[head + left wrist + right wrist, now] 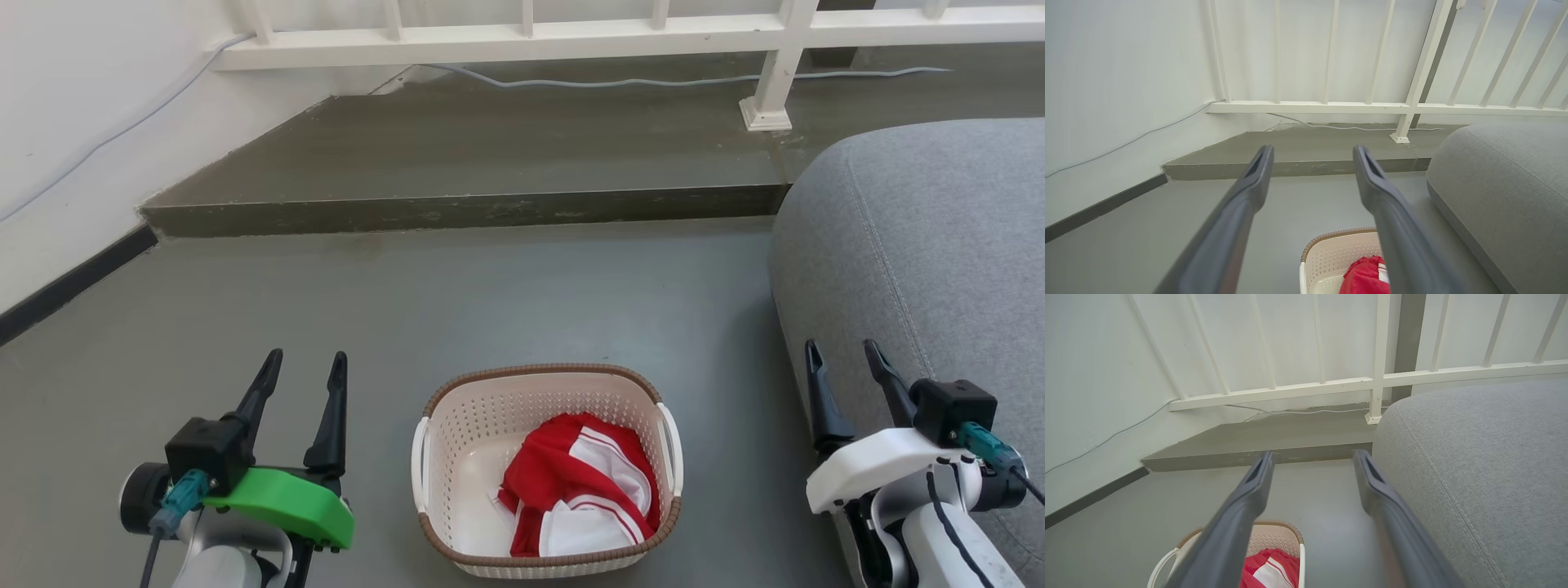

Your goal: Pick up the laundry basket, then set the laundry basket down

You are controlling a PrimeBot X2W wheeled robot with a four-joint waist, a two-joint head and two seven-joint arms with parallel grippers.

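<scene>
The laundry basket (490,408) stood on the grey floor (457,294) closest to the robot, directly between the two arms and touched by neither. A crumpled red and white garment (575,482) lay inside it, bunched toward its right half, with bare basket bottom showing on the left. Its brown rim ran unbroken round the top, and a white handle showed on each side.

The left gripper (307,355) hung to the left of the basket, well apart from it, its two dark fingers spread and holding nothing. The right gripper (840,345) hung to the right of the basket, its fingers likewise apart and empty, with their tips in front of the edge of a grey upholstered sofa (922,245). In both wrist views, the basket's far end and a bit of red cloth showed low down beneath the parted fingers.

Beyond the basket the floor ran bare up to a low, dark concrete step (457,212). On the step stood a white railing (522,37), one post footed at its right, and a pale cable (653,80) trailed along behind it. A white wall (82,98) with a dark skirting closed the left side.
</scene>
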